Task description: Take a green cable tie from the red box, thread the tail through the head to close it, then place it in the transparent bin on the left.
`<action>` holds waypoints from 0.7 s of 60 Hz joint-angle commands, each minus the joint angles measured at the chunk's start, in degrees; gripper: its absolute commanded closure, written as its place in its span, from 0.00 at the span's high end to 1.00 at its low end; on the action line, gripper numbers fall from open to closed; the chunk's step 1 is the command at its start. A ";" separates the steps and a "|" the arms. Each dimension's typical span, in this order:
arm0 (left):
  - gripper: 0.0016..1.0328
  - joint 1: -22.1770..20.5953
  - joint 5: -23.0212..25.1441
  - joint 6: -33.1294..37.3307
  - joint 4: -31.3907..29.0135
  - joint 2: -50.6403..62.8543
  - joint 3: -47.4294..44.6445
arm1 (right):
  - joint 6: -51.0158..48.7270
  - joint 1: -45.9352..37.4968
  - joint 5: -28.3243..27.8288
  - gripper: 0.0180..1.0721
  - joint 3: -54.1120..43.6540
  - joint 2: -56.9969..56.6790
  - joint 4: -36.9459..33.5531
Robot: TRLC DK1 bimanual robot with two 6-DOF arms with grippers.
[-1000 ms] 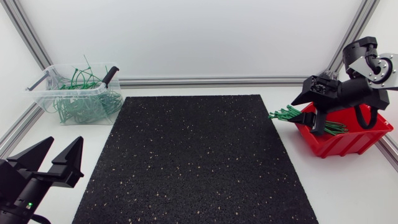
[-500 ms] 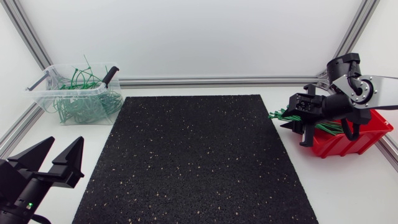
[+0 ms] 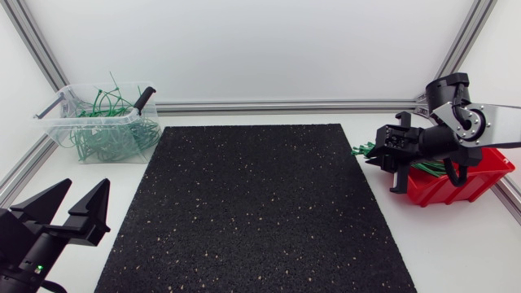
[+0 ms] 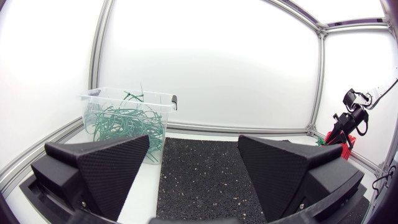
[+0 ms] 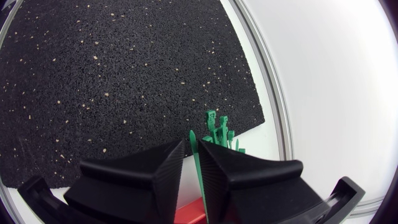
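The right end effector [image 3: 383, 173] is held at the rim of the red box [image 3: 472, 181] nearest the black mat [image 3: 252, 203], just over green cable ties [image 3: 362, 150] sticking out there. The left end effector [image 3: 85, 184] is seen with fingers spread at the front left of the counter [image 3: 456, 244], and the transparent bin [image 3: 57, 122] is placed behind it.

Red box [image 3: 456, 185] right, green ties [image 3: 364, 150] spilling over rim; clear bin [image 3: 57, 122] (far left) part-filled.

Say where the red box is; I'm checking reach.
Head view: the red box sits far right, beside the black mat; the right gripper, shut on a green cable tie, hangs at its left end.
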 commanded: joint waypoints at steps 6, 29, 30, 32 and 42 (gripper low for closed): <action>0.96 -0.63 0.24 -0.67 -0.95 -0.12 -2.33 | -1.50 0.23 0.67 0.14 -1.43 -0.70 0.31; 0.96 -0.81 0.24 -0.67 -0.95 -0.04 -2.33 | -1.59 0.06 0.93 0.08 -1.52 -1.40 0.57; 0.96 -0.81 0.24 -0.67 -0.95 -0.04 -2.33 | -1.50 -0.03 0.84 0.08 -1.61 -1.66 0.57; 0.96 -0.81 0.24 -0.67 -0.95 -0.04 -2.33 | -1.50 -0.03 0.75 0.06 -1.69 -2.45 0.48; 0.96 -0.98 0.24 -0.67 -0.95 -0.04 -2.33 | -1.41 -0.12 0.58 0.06 -2.84 -7.81 -0.22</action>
